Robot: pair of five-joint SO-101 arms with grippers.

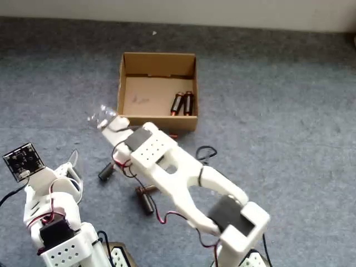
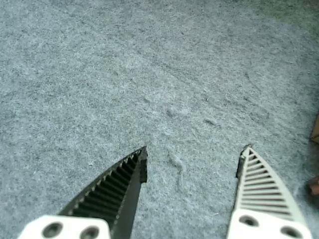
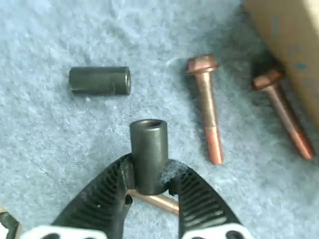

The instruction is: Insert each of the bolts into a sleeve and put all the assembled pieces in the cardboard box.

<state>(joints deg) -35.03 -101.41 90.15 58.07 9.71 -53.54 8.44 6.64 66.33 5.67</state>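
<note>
1. Two finished bolt-and-sleeve pieces (image 1: 182, 103) lie side by side in the cardboard box (image 1: 129, 83), against its near wall; a faint mark on the box floor is too small to read; grey carpet (image 1: 278, 111) covers the surface; one loose sleeve (image 1: 105, 171) lies beside the long white arm (image 1: 178, 172); a dark cluster (image 1: 147, 198) at the arm's edge is hard to make out.
2. Left gripper (image 2: 195, 154) is spread wide over the carpet; a brown scrap (image 2: 315, 130) is cut off at the frame edge.
3. Right gripper (image 3: 149, 169) clamps a dark sleeve (image 3: 148, 144) by one end, bore showing at the other; another sleeve (image 3: 99, 80) lies on its side; one copper bolt (image 3: 207, 107) lies apart, a second bolt (image 3: 284, 112) just beside the box wall; a third shank (image 3: 158, 200) is mostly hidden under the fingers.
</note>
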